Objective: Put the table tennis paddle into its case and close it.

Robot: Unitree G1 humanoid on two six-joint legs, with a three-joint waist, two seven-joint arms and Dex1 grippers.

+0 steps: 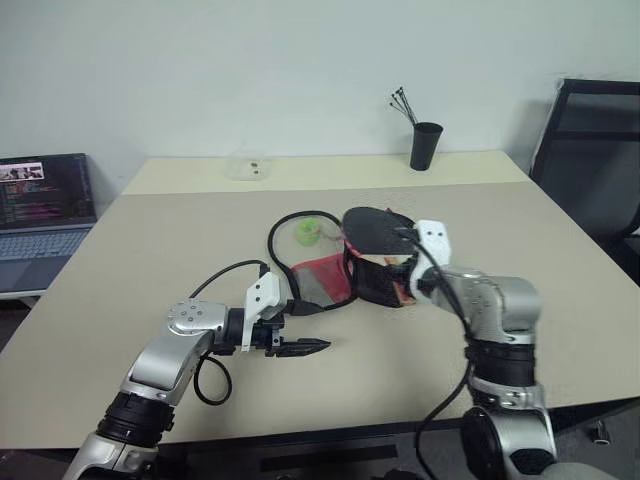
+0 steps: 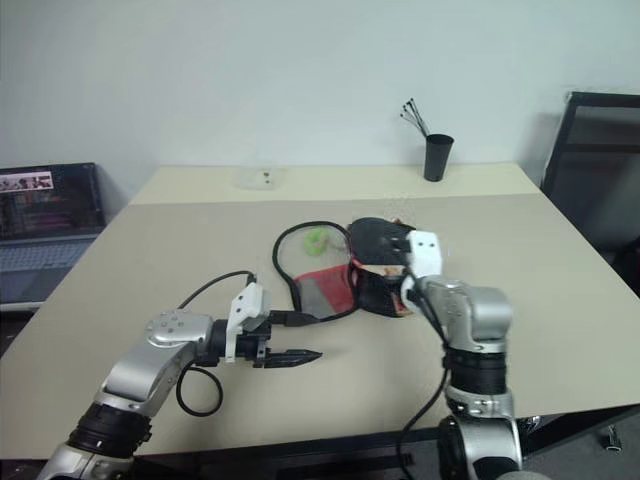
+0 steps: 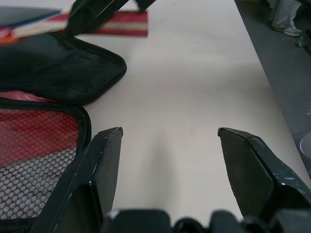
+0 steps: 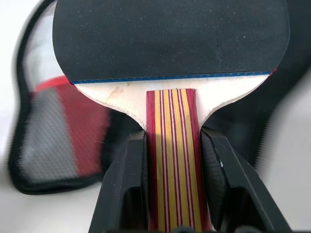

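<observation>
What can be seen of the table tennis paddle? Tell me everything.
The table tennis paddle is a rigid flat bat with a round black rubber face, a thin blue line along the rubber's lower edge, pale bare wood below it, and a handle striped in tan and red. The right gripper is shut on the handle, one finger on each side. It is held above the open black case, over the middle of the table, blade pointing away from the robot.
</observation>
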